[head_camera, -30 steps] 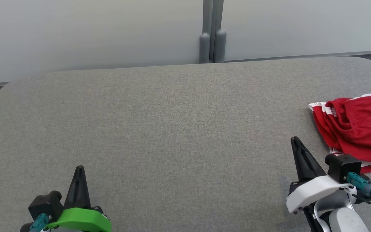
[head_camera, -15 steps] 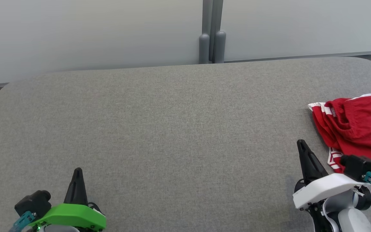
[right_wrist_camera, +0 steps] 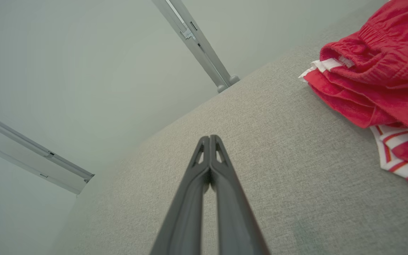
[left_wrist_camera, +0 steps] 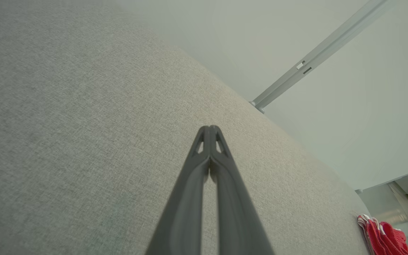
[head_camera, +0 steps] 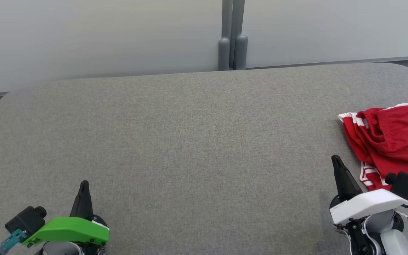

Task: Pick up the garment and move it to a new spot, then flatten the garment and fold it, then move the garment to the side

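The garment (head_camera: 393, 140), red with white stripes, lies bunched at the right edge of the grey padded table (head_camera: 190, 141). It also shows at the right of the right wrist view as the garment (right_wrist_camera: 377, 78) and small at the lower right corner of the left wrist view (left_wrist_camera: 384, 237). My right gripper (head_camera: 335, 158) is shut and empty, hovering just left of the cloth near the front edge. My left gripper (head_camera: 83, 183) is shut and empty at the lower left, far from the cloth. Both wrist views show fingertips pressed together, right gripper (right_wrist_camera: 209, 136) and left gripper (left_wrist_camera: 209, 126).
A pale wall with a grey vertical post (head_camera: 233, 35) runs behind the table's far edge. The table's rounded corners sit at far left and far right. Broad bare grey surface stretches between the two grippers.
Both arms have stayed near the lower edge of the head view. The right gripper slid slightly right and down, and more of the garment's striped hem shows. The garment has not moved.
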Robot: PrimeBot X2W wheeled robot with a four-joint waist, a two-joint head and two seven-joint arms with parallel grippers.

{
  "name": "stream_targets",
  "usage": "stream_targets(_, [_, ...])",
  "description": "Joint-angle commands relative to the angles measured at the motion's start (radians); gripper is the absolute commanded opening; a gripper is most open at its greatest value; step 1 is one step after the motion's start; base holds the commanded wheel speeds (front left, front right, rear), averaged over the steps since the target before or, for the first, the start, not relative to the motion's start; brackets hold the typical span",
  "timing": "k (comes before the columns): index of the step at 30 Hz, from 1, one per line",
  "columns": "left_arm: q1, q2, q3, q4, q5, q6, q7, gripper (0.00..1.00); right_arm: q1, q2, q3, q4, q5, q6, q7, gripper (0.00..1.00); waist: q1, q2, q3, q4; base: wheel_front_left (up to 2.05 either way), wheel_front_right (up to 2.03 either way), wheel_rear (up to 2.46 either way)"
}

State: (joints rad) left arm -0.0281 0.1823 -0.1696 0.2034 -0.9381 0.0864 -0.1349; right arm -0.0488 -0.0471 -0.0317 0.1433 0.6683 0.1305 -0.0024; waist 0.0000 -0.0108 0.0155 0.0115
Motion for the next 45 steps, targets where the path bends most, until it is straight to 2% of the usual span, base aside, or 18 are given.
stream_targets(1, [-0.031,0.001,0.017,-0.006,-0.031,-0.013,0.008,0.0,-0.03,-0.008,-0.008,-0.006,0.045,0.0,0.005,0.0,0.0,0.0028,0.0,0.0,0.0,0.0,0.0])
stream_targets(20, [-0.054,-0.034,0.081,0.013,-0.215,-0.071,0.067,0.0,-0.042,-0.011,-0.035,0.026,0.3,0.0,0.039,0.0,0.0,0.0044,-0.003,-0.002,0.0,0.0,0.0])
stream_targets(45, [-0.076,-0.072,0.15,0.033,-0.41,-0.134,0.131,0.0,-0.053,-0.013,-0.064,0.06,0.568,0.0,0.078,0.0,0.0,0.0066,-0.007,-0.006,0.0,0.0,0.0])
